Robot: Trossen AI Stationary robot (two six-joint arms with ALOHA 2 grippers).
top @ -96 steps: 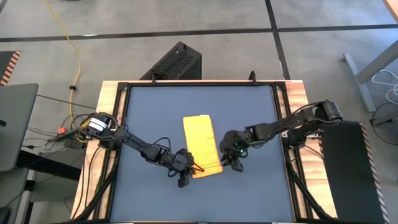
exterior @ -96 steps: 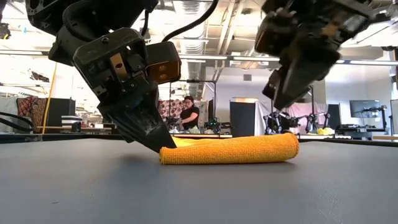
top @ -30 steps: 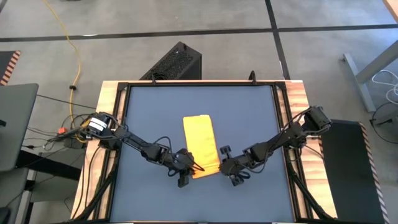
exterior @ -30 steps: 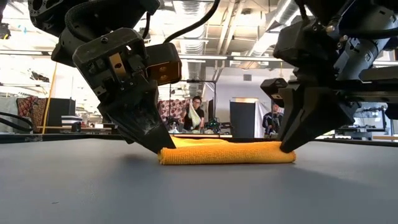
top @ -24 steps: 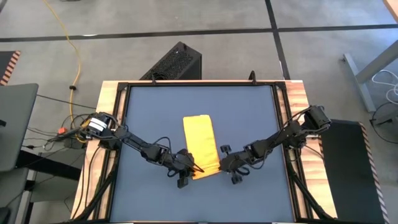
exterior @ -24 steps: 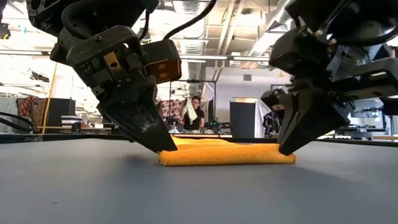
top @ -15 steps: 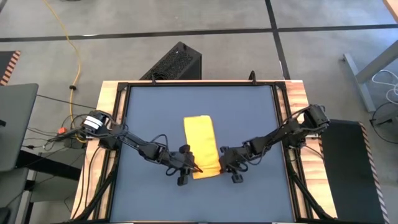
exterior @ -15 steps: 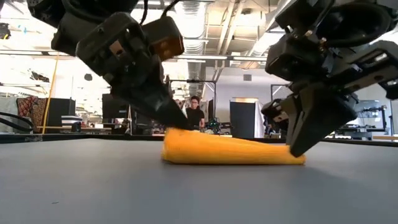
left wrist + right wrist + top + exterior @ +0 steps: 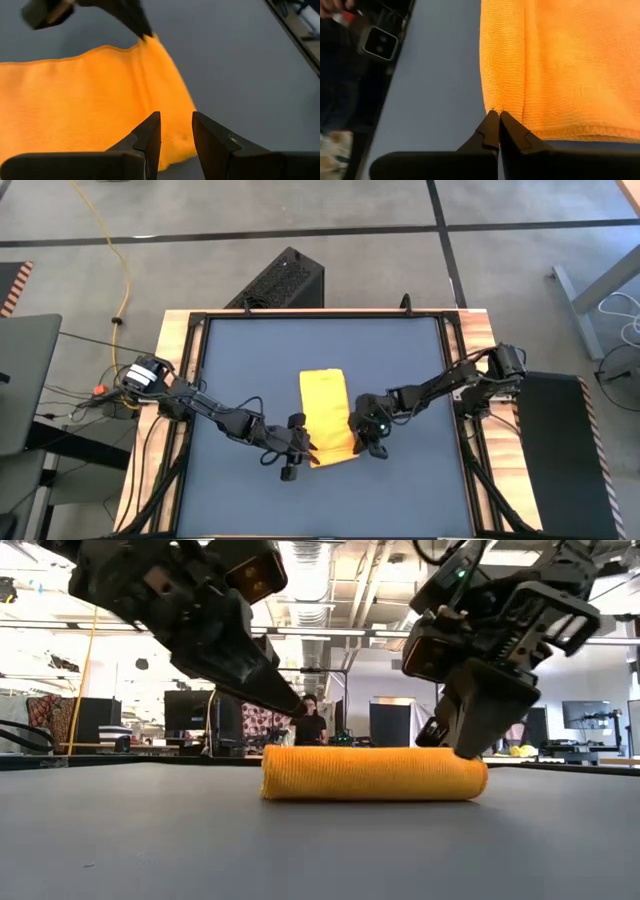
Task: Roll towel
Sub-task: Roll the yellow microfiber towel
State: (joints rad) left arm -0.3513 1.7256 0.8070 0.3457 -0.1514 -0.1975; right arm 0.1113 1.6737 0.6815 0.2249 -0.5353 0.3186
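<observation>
The yellow-orange towel [image 9: 325, 405] lies on the dark blue tabletop [image 9: 250, 360], lengthwise from near to far. Its near end is turned over into a thick roll [image 9: 372, 774]. My left gripper [image 9: 176, 116] hovers open just above the roll's left end [image 9: 298, 708], and towel shows through the gap between its fingers. My right gripper [image 9: 495, 114] is shut at the towel's right side edge, on top of the roll's right end [image 9: 462, 750]. My right gripper pinches the towel's right side edge [image 9: 492, 107] with only its fingertips, where a fold line meets that edge. The fingers slant down from the table's right and far side. The cloth rises to a small peak at the tips [image 9: 149, 38], and the rest lies on the table.
A wooden frame [image 9: 180, 380] borders the tabletop. A black box [image 9: 285, 280] stands on the floor beyond the far edge. Bare blue surface lies on every side of the towel. A person [image 9: 310, 725] shows in the room behind.
The towel's near end has gone from a flat fold to a thick roll. My left gripper has risen off the roll's left end and rolled its wrist. My right gripper has moved down onto the roll's right end, turning as it went.
</observation>
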